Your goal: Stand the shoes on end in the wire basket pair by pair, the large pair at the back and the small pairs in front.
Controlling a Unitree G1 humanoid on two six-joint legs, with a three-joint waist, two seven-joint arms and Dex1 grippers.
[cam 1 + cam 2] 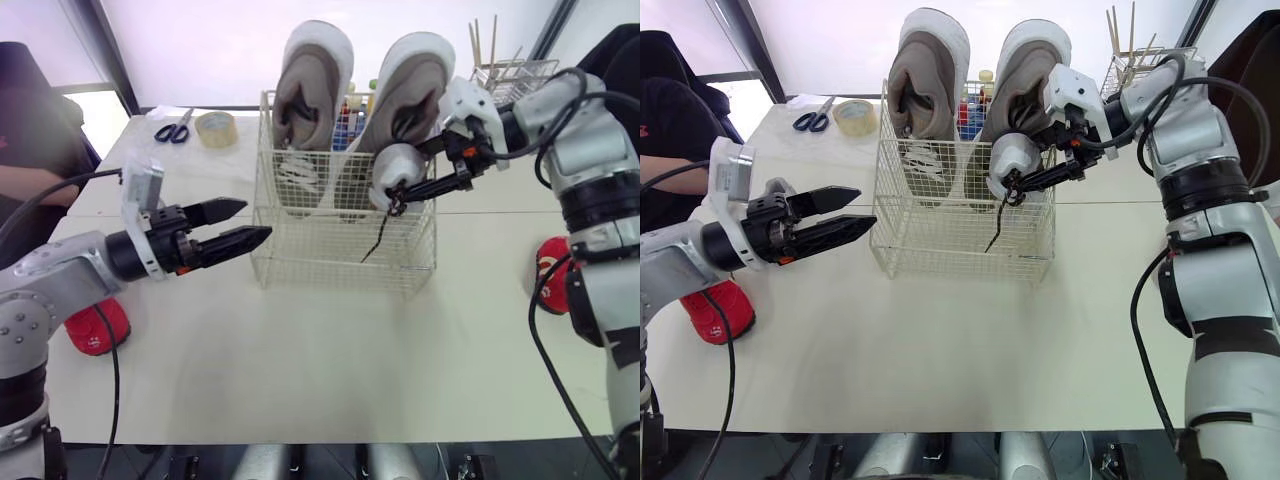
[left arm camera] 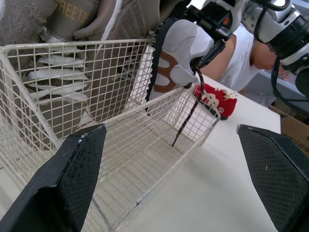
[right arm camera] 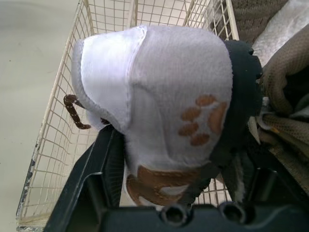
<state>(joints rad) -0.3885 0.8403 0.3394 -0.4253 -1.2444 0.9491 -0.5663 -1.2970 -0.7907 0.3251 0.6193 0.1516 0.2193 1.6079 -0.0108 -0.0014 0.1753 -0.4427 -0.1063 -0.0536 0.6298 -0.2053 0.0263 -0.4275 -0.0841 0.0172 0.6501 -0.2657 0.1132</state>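
Observation:
A white wire basket (image 1: 345, 265) stands mid-table. Two large grey-brown shoes (image 1: 312, 90) (image 1: 410, 85) stand on end at its back. My right gripper (image 1: 420, 182) is opening around a small white shoe (image 1: 395, 168) with brown paw prints, over the basket's right front; its dark lace (image 1: 378, 240) hangs down inside. My left gripper (image 1: 245, 225) is open, just left of the basket and holding nothing. One red small shoe (image 1: 97, 328) lies at the table's left edge, another (image 1: 553, 273) at the right edge.
Scissors (image 1: 173, 128) and a tape roll (image 1: 216, 128) lie at the back left. A wire rack with wooden sticks (image 1: 510, 70) stands at the back right. A person in dark clothing (image 1: 30, 150) sits at the left.

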